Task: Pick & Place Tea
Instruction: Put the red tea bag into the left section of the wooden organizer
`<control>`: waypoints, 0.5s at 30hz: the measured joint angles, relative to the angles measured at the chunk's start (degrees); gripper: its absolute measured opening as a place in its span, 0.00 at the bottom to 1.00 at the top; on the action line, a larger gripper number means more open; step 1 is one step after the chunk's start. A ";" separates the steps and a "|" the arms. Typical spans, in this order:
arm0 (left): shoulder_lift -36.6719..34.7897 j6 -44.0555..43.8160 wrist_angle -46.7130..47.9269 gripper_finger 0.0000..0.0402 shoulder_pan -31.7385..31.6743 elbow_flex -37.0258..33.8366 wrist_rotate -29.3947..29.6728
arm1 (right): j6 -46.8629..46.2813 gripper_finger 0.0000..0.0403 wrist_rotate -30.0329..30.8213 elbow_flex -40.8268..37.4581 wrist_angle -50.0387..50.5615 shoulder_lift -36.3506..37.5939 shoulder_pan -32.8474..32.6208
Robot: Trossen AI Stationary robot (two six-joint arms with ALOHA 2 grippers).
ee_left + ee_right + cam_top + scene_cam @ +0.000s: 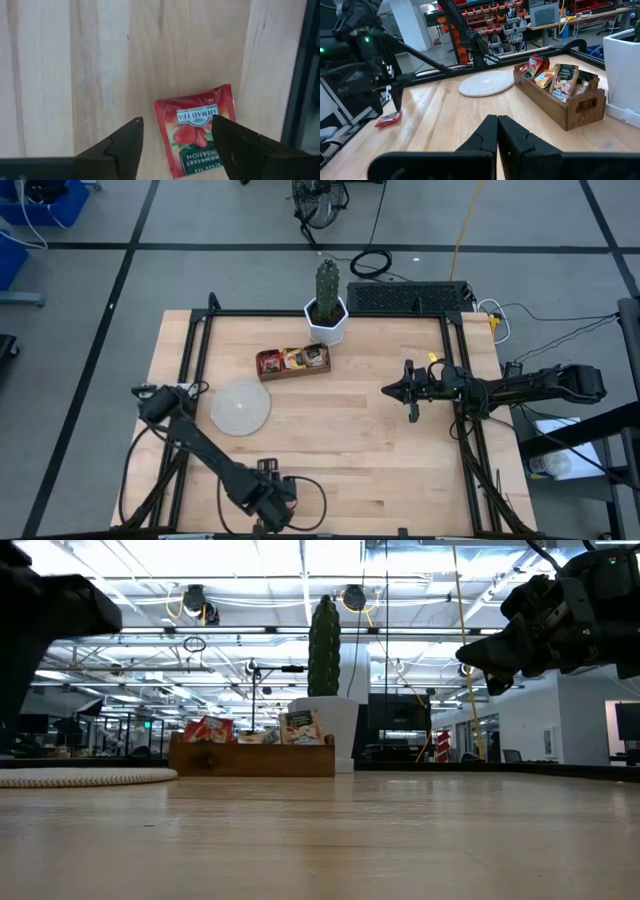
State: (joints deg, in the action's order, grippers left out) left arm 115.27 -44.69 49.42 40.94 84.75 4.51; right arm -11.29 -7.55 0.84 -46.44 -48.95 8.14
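We put the L gripper (177, 120) at approx. 7 o'clock on the table (380, 460), near the front edge, w/ its fingers (125, 145) partly open and gripping nothing. A red sachet (197, 127) lies flat on the wood below and between them, one corner tucked behind a fingertip; we can't tell if anything touches it. It sits just beside the black frame rail (300, 75). The R gripper (497, 117) hangs clenched and empty at approx. 3 o'clock, waiting. The tray (293, 362) at approx. 12 o'clock holds several sachets (555, 77) standing on edge, red and whitish among them. The pale disc (240, 406) at approx. 9 o'clock looks bare. Our read: one sachet is down on the table well apart from tray and disc, so at most one pick-and-place is done or is about to start. Which way the tea is meant to travel we can't tell. The rest of the tea is in the tray. Surface is light wood planks, smooth and level, so a flat sachet prob. needs a careful pinch. A cactus (327, 280) in a white pot (327, 325) stands just behind the tray. Room beyond: big workshop, bright ceiling lights (200, 600), shelves w/ red bins (490, 22).
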 joint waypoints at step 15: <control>2.65 5.69 -12.74 0.63 -1.98 -4.63 -8.85 | 0.00 0.00 0.00 -0.02 0.01 0.00 0.01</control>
State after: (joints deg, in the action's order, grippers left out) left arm 117.92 -39.00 36.68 38.96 80.12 -4.33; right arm -11.29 -7.55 0.82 -46.44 -48.95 8.15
